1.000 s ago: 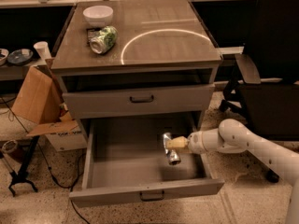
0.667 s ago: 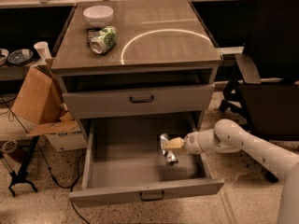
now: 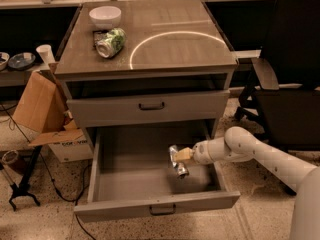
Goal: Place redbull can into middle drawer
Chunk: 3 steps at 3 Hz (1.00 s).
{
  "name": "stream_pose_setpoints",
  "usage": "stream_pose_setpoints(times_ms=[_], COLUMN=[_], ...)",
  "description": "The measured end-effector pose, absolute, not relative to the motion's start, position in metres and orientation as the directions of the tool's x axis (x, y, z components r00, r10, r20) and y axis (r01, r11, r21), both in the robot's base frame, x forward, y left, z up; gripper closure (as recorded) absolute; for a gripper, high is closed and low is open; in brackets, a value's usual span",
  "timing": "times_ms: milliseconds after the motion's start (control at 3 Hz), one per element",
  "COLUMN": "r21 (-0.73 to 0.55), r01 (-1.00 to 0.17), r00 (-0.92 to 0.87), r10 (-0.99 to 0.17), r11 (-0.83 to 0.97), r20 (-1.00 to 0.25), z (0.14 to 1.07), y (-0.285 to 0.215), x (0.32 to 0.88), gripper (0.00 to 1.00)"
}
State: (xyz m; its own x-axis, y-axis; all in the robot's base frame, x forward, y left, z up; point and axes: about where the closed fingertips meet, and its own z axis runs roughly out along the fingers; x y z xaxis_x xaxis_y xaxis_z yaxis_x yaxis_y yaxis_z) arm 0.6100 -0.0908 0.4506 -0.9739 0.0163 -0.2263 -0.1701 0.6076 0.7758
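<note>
Since the earlier picture the gripper has shifted a little to the left with the can, farther over the floor of the drawer. The jaws are opening around the can, more toward its upper end than its middle. The can is tilted, with the lower end pointing down at the drawer floor. I cannot tell if this end already touches the floor or is just above it. The can is inside the drawer walls, in the right half.

The can is slim, shiny metal, so I judge it smooth and slippery for the pads. Its wall is surely thin: stiff enough for a normal hold, but a hard squeeze may dent it. If it is full or empty does not show; in both cases it should be light for this arm. The best hold is across the round body near the middle. With a hold near one end, the free end may swing. Let go tilted, it will probably tip and roll, but the walls should keep it in.

The white arm reaches in from the right. The upper drawer is closed. On the cabinet top a green can lies on its side just beside a white bowl.
</note>
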Motion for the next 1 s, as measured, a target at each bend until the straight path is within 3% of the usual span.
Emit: stream_pose_setpoints(times_ms=[333,1000], r21=[0.775,0.775], r01=[-0.198,-0.198], r00=[-0.971,-0.971], r10=[-0.013,-0.014], r11=[0.6,0.6], r20=[-0.237,-0.237], z=[0.4531,0.453], y=[-0.081,-0.081], x=[0.6117,0.6117], gripper=[0.04,0.0])
